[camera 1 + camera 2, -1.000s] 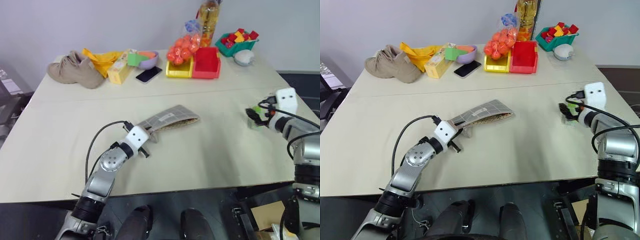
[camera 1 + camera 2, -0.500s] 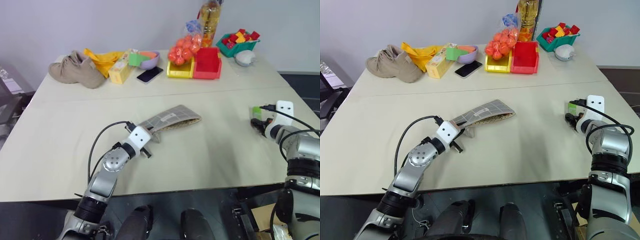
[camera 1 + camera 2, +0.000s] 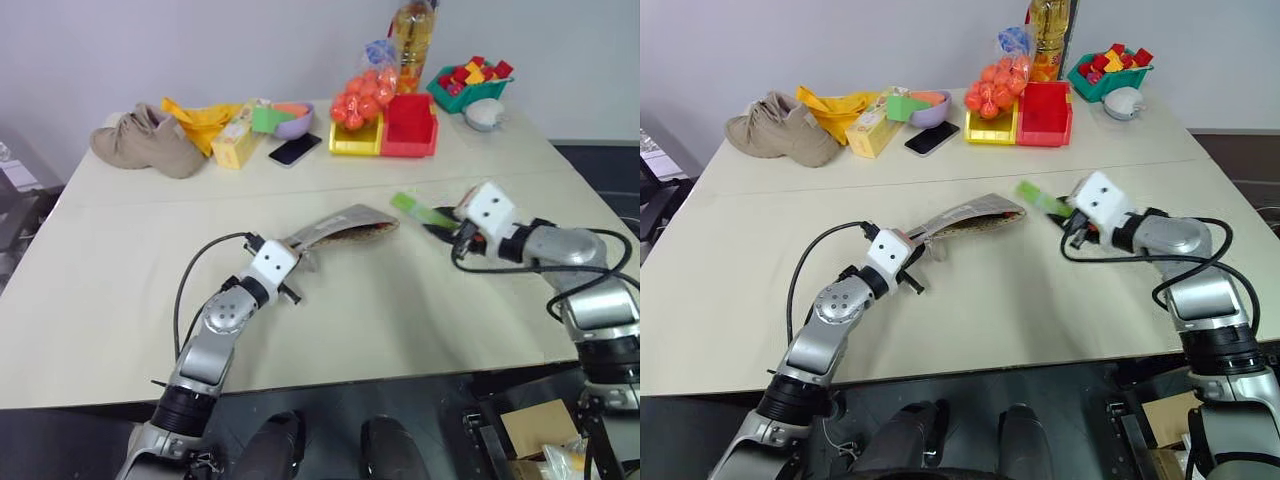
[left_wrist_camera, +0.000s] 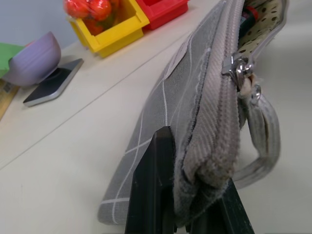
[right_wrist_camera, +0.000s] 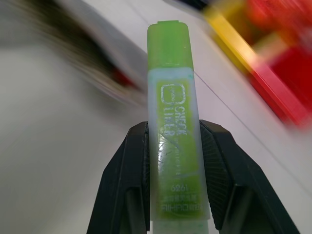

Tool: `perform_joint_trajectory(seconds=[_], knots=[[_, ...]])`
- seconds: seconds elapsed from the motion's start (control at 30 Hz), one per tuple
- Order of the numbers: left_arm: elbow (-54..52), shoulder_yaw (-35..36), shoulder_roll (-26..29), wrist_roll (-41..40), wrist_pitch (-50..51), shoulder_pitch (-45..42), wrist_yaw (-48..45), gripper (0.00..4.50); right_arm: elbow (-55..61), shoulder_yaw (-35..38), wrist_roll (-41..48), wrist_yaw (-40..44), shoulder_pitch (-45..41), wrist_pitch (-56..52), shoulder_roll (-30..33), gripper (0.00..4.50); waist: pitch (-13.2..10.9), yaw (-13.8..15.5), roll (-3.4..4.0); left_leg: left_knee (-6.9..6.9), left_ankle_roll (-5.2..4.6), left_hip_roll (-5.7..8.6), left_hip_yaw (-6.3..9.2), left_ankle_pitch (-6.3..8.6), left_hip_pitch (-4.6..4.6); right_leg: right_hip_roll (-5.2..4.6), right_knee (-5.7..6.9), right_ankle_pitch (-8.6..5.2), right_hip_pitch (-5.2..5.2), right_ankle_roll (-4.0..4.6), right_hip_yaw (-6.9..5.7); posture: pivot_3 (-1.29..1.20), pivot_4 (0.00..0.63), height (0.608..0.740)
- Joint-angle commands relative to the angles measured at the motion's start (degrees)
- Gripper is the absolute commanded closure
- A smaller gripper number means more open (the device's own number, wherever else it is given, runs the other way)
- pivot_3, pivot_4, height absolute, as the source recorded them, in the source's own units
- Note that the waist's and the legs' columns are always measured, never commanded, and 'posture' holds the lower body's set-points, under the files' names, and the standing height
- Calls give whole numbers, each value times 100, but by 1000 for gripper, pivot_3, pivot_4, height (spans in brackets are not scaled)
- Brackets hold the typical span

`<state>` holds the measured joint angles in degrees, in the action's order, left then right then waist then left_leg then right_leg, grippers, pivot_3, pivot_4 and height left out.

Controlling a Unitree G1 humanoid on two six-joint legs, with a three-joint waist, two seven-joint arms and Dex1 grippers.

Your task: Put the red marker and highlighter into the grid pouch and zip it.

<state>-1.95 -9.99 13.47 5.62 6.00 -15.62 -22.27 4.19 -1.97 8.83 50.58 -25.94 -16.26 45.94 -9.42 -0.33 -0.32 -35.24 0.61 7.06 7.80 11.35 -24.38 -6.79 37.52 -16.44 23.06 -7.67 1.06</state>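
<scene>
Head views first: the grid pouch (image 3: 335, 227) lies near the middle of the table (image 3: 100, 270), its near end lifted by the left end effector (image 3: 292, 262), probably so the mouth gapes toward the right arm. The right end effector (image 3: 441, 226) hangs just beside that mouth, clamped on the highlighter (image 3: 420, 210), which points at the opening. Along the far edge sit a tan shoe (image 3: 140, 142), a yellow bin (image 3: 358, 138) and a red bin (image 3: 410, 125).

Left wrist view: black fingers (image 4: 151, 195) are pinched fully shut on the pouch's ribbed fabric edge, beside the metal zipper pull (image 4: 240, 68) and its loop. The cloth is grey weave with thin white grid lines; the lining is pale and dotted. A slim red shape deep in the mouth looks like the red marker (image 4: 249, 13), so that half seems done.

Right wrist view: the fingers grip the highlighter's flat, translucent green body near its rear end, partly closed around it, leaving the tip free to enter first.
</scene>
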Motion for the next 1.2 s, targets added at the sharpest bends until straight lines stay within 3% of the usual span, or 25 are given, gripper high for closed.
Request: perform_joint_trajectory(seconds=[0.03,0.73,1.0,1.2], knots=[[-114,101,-7,-68,-14,-46,64,4500,215,13,19,202,-63,79,98,3619,0,11,-1,-1,0,0,0,0,0,0,0,0,0,0,0,0,150,740],[-250,-156,-10,-91,-368,-22,-270,4500,219,-972,-1305,303,-811,501,-76,3619,0,-19,0,2,1,0,0,0,-1,-1,0,0,6,1,2,0,150,740],[-284,-253,-3,-80,-463,-30,-394,4500,148,-1497,-2034,505,-1157,1222,-13,3619,-1,-13,-1,3,1,0,0,0,-1,-1,-1,0,6,1,2,0,150,740],[-276,-215,9,-101,-353,-32,-404,4500,29,-1168,-1941,361,-1291,1148,-75,575,0,-18,-1,3,2,0,0,0,-1,0,-1,0,7,1,2,0,150,740]])
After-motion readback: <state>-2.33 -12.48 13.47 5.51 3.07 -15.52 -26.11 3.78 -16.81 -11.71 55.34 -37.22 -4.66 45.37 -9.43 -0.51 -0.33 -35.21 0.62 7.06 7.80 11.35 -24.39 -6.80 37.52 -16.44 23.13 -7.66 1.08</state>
